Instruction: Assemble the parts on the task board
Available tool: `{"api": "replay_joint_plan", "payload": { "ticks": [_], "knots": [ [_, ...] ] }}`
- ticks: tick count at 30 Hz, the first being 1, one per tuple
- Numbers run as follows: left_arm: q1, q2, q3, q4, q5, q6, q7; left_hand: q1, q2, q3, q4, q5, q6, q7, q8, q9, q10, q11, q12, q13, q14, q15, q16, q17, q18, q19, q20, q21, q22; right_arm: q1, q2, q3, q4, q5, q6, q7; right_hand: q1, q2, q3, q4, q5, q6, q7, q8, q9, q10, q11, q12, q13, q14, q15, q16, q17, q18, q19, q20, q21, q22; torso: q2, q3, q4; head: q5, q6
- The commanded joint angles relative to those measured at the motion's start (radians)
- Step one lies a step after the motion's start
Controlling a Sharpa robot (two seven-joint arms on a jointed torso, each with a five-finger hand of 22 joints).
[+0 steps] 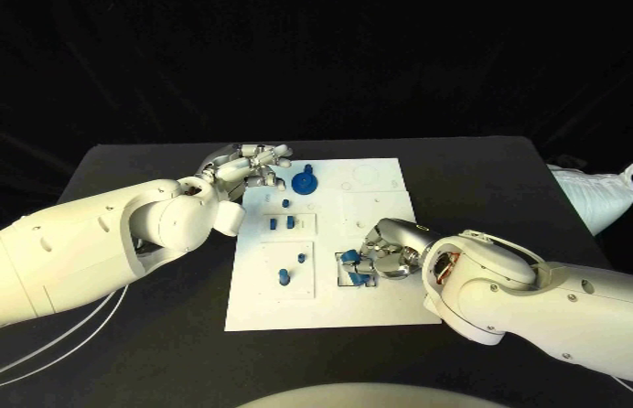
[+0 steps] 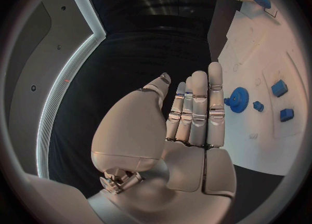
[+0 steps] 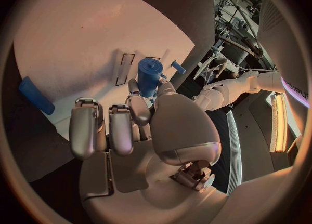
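Observation:
The white task board (image 1: 363, 303) lies mid-table. My right hand (image 1: 387, 251) hovers over its near right part and pinches a blue cylindrical part (image 3: 150, 76) between thumb and a finger; the same part (image 1: 354, 261) shows blue at the fingertips, over a square recess. My left hand (image 1: 248, 166) is at the board's far left corner, fingers straight and together (image 2: 195, 112), holding nothing. A blue gear (image 1: 305, 184) stands on the board just right of that hand, also seen as the gear (image 2: 238, 99).
Small blue parts sit down the board's left half: one (image 1: 286, 203) near the gear, a pair (image 1: 277, 223) on a raised plate, two more (image 1: 302, 257) (image 1: 285, 275) nearer me. Another long blue piece (image 3: 36, 95) lies by the right hand. Black table (image 1: 132, 166) surrounds the board.

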Motion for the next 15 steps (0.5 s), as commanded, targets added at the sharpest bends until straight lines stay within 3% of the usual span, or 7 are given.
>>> {"api": "replay_joint_plan", "payload": {
  "ticks": [1,3,4,7,10,12,15],
  "knots": [
    [0.000,0.002,0.001,0.002,-0.004,0.019,0.004,0.008,0.004,-0.006,0.000,0.004,-0.005,-0.001,0.004,-0.001,-0.007,0.003,0.004,0.001,-0.008,-0.002,0.007,-0.001,0.019,0.009,0.001,-0.005,-0.001,-0.002,0.006,0.000,0.000,-0.035,0.040,-0.024,-0.025,-0.005,-0.014,0.000,-0.020,0.023,-0.022,0.013,0.079,0.019,-0.008,0.006,0.006,0.069,-0.009,0.003,0.054,-0.007,0.002,-0.008,0.002,0.000,0.000,0.0007,-0.0006,0.000,-0.001],
    [0.000,0.002,0.001,0.002,-0.004,0.019,0.004,0.008,0.004,-0.006,0.000,0.004,-0.005,-0.001,0.004,-0.001,-0.007,0.003,0.004,0.001,-0.008,-0.002,0.007,-0.001,0.019,0.009,0.001,-0.005,-0.001,-0.002,0.009,0.000,-0.001,-0.042,0.038,-0.026,-0.045,-0.004,-0.030,0.000,-0.060,0.023,-0.023,0.015,0.085,0.022,-0.009,0.005,0.010,0.068,-0.010,0.003,0.054,-0.008,0.002,-0.009,0.001,0.000,0.000,0.0009,-0.0004,0.000,-0.001],
    [0.000,0.002,0.001,0.002,-0.004,0.019,0.004,0.008,0.004,-0.006,0.000,0.004,-0.005,-0.001,0.004,-0.001,-0.007,0.003,0.004,0.001,-0.008,-0.002,0.007,-0.001,0.019,0.009,0.001,-0.005,-0.001,-0.002,0.009,0.000,-0.002,-0.047,0.034,-0.026,-0.064,-0.007,-0.045,0.000,-0.100,0.023,-0.023,0.016,0.089,0.022,-0.009,0.005,0.012,0.068,-0.010,0.002,0.053,-0.008,0.002,-0.010,0.001,0.000,0.000,0.0005,-0.0006,-0.001,-0.001],
    [0.000,0.003,0.001,0.002,-0.004,0.019,0.004,0.008,0.004,-0.006,0.000,0.004,-0.005,-0.001,0.004,-0.001,-0.007,0.003,0.004,0.001,-0.008,-0.002,0.007,-0.001,0.019,0.009,0.001,-0.005,-0.001,-0.002,0.010,0.000,-0.003,-0.070,0.012,-0.030,-0.154,-0.036,-0.111,0.001,-0.211,0.015,-0.021,0.018,0.101,0.015,-0.008,-0.012,0.004,0.066,-0.009,-0.006,0.042,-0.007,0.000,-0.010,-0.003,-0.005,0.000,0.0002,-0.0007,-0.001,-0.001],
    [0.000,0.002,0.001,0.002,-0.004,0.019,0.003,0.008,0.004,-0.006,0.000,0.004,-0.005,-0.001,0.004,-0.001,-0.007,0.003,0.004,0.001,-0.008,-0.002,0.007,-0.001,0.019,0.009,0.001,-0.005,-0.001,-0.002,0.009,0.000,-0.005,-0.100,-0.002,-0.033,-0.242,-0.066,-0.140,0.004,-0.282,0.003,-0.017,0.016,0.109,-0.001,-0.004,-0.037,-0.014,0.063,-0.006,-0.014,0.032,-0.005,-0.005,-0.008,-0.009,-0.013,0.000,0.0000,-0.0006,-0.001,-0.001],
    [0.000,0.002,0.001,0.002,-0.004,0.018,0.003,0.008,0.004,-0.006,0.000,0.004,-0.005,-0.001,0.004,-0.001,-0.007,0.003,0.004,0.001,-0.008,-0.002,0.007,-0.001,0.019,0.009,0.001,-0.005,-0.001,-0.002,0.008,0.000,-0.005,-0.118,-0.005,-0.035,-0.275,-0.089,-0.125,0.005,-0.303,-0.001,-0.016,0.017,0.116,-0.004,-0.002,-0.043,-0.015,0.063,-0.005,-0.015,0.031,-0.005,-0.006,-0.006,-0.010,-0.015,0.000,-0.0001,-0.0004,-0.001,-0.001],
    [0.000,0.002,0.001,0.002,-0.004,0.019,0.001,0.008,0.004,-0.006,0.000,0.004,-0.005,-0.001,0.004,-0.001,-0.007,0.003,0.004,0.001,-0.008,-0.002,0.007,-0.001,0.019,0.009,0.001,-0.005,-0.001,-0.002,0.006,0.000,-0.004,-0.136,-0.004,-0.036,-0.283,-0.104,-0.091,0.003,-0.288,-0.004,-0.016,0.020,0.125,-0.004,-0.002,-0.047,-0.013,0.063,-0.004,-0.015,0.033,-0.005,-0.005,-0.006,-0.010,-0.014,-0.001,0.0001,-0.0004,-0.001,-0.001]
  ]
}}
